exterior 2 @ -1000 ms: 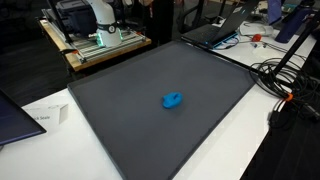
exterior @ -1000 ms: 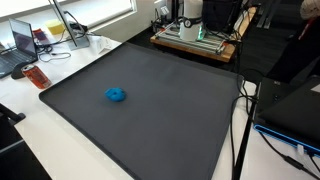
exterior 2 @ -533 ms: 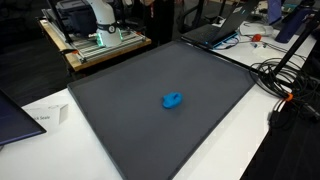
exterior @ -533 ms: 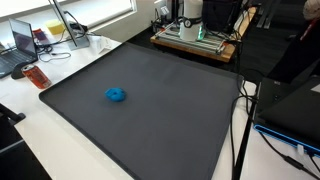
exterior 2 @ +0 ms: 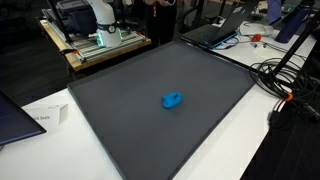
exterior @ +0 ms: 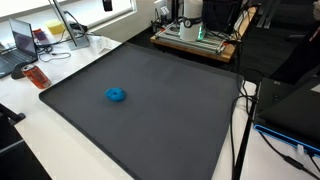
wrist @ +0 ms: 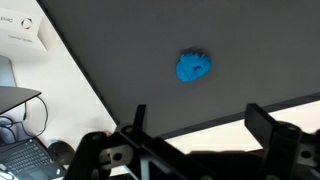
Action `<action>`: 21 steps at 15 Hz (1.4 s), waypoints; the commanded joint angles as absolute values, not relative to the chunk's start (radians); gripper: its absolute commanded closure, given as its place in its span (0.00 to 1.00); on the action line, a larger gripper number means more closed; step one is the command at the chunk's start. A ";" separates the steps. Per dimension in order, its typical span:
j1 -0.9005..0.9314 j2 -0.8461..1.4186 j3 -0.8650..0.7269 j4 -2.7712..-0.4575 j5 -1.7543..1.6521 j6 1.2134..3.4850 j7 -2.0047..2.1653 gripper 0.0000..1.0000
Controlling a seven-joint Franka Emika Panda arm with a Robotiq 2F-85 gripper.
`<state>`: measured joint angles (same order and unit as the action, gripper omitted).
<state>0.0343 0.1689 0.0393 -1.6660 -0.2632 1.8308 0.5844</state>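
While the hand [wrist: 200,114] hangs above the dark grey rectangular mat [wrist: 120,40] with its fingers spread wide and nothing between them, the small crumpled blue soft object [wrist: 194,66] lies alone on that mat, well clear of the hand. The mat rests on the white desk [exterior: 30,122].

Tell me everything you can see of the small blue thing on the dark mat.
The blue lump is small, bright blue all over and rounded, with an uneven, bumpy outline and a dull, soft-looking surface; its material cannot be told. It lies low and alone on the dark grey mat, well inside the edges in both exterior views. Only the mat touches it. In the wrist view the gripper is clear of it, jaws wide apart.
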 commanded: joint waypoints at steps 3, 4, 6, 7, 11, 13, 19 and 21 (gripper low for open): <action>0.071 0.229 0.015 -1.726 -0.274 1.943 0.716 0.00; 0.076 0.248 0.013 -1.730 -0.271 1.959 0.738 0.00; 0.085 0.286 0.006 -1.733 -0.272 1.989 0.783 0.00; 0.089 0.307 0.002 -1.733 -0.267 2.008 0.801 0.00; 0.112 0.382 -0.027 -1.728 -0.284 2.070 0.880 0.00; 0.123 0.409 -0.048 -1.735 -0.315 2.119 0.896 0.00; 0.123 0.420 -0.051 -1.724 -0.288 2.107 0.867 0.00; 0.123 0.420 -0.051 -1.723 -0.289 2.107 0.867 0.00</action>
<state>0.1089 0.4195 -0.0351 -1.7253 -0.2968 2.1083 0.8721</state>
